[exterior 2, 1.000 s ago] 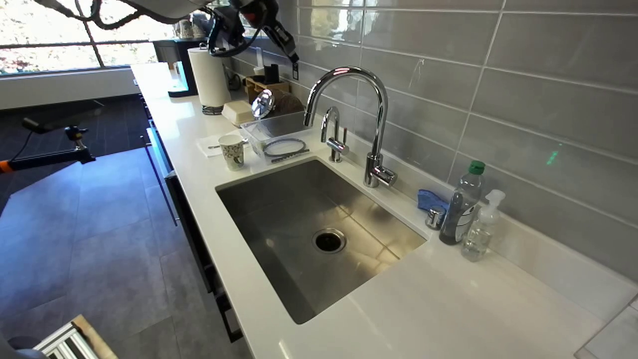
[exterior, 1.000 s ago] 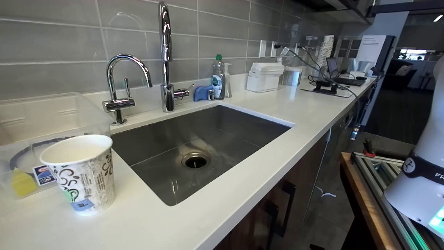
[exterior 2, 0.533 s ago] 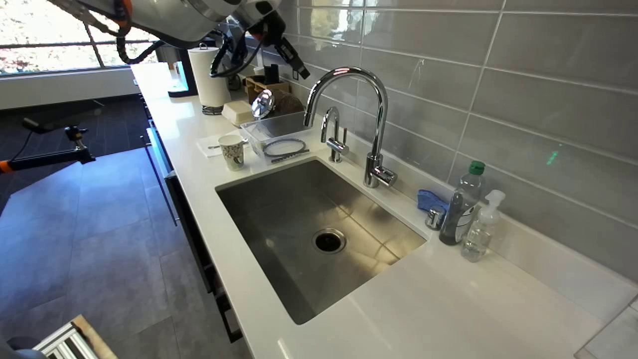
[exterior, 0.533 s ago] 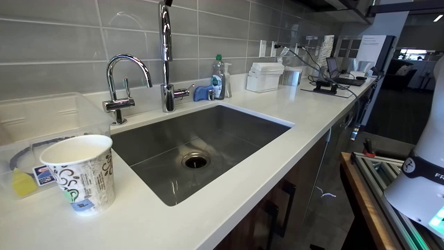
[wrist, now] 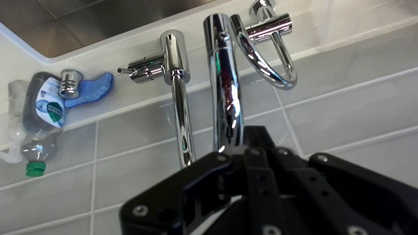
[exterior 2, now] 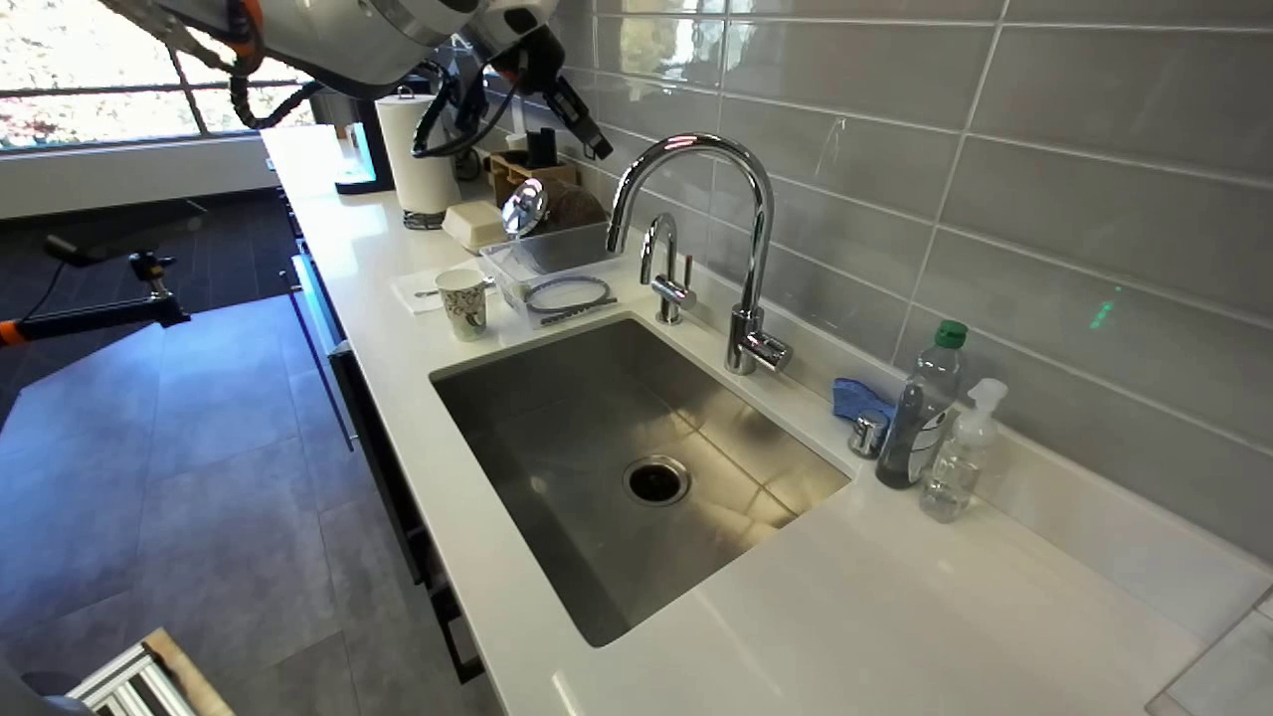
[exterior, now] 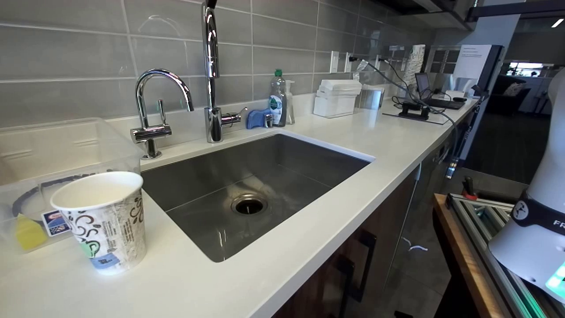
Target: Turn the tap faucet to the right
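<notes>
The tall chrome tap faucet stands behind the sink; its upright tube shows in both exterior views point(exterior: 212, 95) point(exterior 2: 764, 234). Its spout arches out toward the camera in the wrist view point(wrist: 225, 94). My black gripper shows at the top of an exterior view point(exterior 2: 601, 149), near the upper part of the spout, on the paper cup's side. In the wrist view the gripper point(wrist: 258, 130) has its fingertips together and empty, right beside the spout. I cannot tell if they touch it. In an exterior view only a dark tip of the gripper point(exterior: 212, 3) shows at the faucet's top.
A shorter chrome tap point(exterior 2: 672, 288) stands beside the faucet. A paper cup point(exterior: 99, 221) and a clear plastic bin point(exterior 2: 532, 278) are by the sink point(exterior 2: 557, 477). A soap bottle point(exterior 2: 920, 418), a clear pump bottle point(exterior 2: 960, 457) and a blue sponge point(exterior 2: 857, 398) stand along the tiled wall.
My gripper has come down and closer to the faucet's spout, then drawn back very slightly in the last half second. The faucet looks unmoved.
</notes>
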`<state>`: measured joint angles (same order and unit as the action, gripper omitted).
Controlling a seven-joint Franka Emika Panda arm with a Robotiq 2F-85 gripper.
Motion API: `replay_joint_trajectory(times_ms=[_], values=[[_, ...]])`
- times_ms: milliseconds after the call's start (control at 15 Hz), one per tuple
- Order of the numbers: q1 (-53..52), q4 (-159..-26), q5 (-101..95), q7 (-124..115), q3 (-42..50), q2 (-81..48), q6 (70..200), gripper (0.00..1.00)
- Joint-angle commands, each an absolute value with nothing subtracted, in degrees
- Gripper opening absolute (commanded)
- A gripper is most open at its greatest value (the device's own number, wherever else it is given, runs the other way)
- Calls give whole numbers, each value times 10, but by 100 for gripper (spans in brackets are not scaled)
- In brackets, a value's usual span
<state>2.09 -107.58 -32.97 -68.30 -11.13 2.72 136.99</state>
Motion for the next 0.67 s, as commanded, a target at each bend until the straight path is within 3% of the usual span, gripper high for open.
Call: replay_joint_trajectory(times_ms=[0, 600], values=[[-8, -1074, -370, -751, -100, 7, 1374, 0], [-37, -1063, -479, -873, -74, -25, 1368, 0]])
